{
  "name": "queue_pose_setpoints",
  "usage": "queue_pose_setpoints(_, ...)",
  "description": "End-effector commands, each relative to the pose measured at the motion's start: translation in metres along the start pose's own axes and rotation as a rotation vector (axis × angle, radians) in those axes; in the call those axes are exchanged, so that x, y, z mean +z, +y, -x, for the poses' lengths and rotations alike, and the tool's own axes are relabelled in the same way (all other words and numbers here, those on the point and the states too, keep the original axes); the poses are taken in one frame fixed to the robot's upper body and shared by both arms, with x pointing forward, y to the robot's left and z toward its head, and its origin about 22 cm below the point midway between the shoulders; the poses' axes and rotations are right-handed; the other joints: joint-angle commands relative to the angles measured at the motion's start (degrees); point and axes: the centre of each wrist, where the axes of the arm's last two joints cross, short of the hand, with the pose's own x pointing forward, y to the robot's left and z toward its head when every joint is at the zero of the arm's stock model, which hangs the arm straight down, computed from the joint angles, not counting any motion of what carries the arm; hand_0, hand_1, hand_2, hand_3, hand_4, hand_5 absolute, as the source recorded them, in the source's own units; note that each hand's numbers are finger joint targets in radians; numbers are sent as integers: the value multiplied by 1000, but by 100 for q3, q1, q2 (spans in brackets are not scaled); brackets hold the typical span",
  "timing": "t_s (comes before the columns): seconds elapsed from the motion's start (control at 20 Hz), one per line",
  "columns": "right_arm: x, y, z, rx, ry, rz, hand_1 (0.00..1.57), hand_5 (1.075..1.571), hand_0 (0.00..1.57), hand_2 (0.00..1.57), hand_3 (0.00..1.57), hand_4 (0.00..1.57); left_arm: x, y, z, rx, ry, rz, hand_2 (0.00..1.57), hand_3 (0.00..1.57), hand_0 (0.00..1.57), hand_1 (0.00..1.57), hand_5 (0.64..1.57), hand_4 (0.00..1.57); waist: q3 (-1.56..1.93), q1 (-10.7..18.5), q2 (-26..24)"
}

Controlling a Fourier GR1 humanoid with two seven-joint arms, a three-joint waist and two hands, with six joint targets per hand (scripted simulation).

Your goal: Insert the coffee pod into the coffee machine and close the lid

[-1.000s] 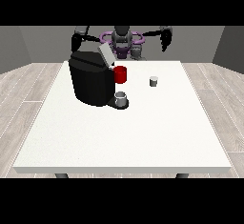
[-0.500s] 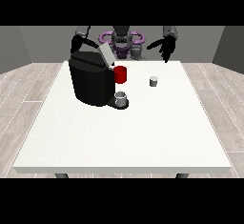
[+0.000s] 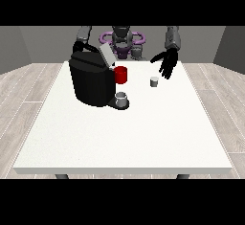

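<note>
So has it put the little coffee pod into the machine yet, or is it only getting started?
Only starting. The coffee pod stands on the white table, untouched. The hand at the view's right hangs open just above and beside it, holding nothing. The coffee machine has its lid raised. Grasping, inserting and closing the lid are all left.

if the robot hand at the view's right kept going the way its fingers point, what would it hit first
Probably the white table, just right of the small coffee pod. The robot hand points down toward the camera; depth is unclear, so it may graze the pod.
</note>
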Motion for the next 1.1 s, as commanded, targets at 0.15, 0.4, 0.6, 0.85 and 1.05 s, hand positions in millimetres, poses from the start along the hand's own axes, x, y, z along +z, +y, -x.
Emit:
queue_pose_setpoints(0.15,-9,17,-8,-37,67,-38,0,1571,0,0,0,0,-21,-6,9,-101,72,53,0,0,0,0,1571,0,0,-71,7)
queue_pose_setpoints(0.4,-13,8,24,-24,78,-12,0,1571,0,0,0,0,-25,-39,12,-150,35,61,589,247,261,261,1571,0,1,230,34)
queue_pose_setpoints(0.6,-23,9,16,-13,63,-18,0,1571,0,0,0,0,-38,-21,7,-244,1,3,950,692,940,940,1571,81,2,174,138)
queue_pose_setpoints(0.85,-16,18,18,-5,78,-63,0,1571,0,0,0,0,-42,-38,15,-352,14,5,1105,908,1038,1038,1571,462,1,-36,97)
queue_pose_setpoints(1.05,-17,21,14,-34,109,-81,0,1571,0,0,0,0,-38,-58,25,-442,57,95,950,811,757,757,1571,339,0,-106,-83)
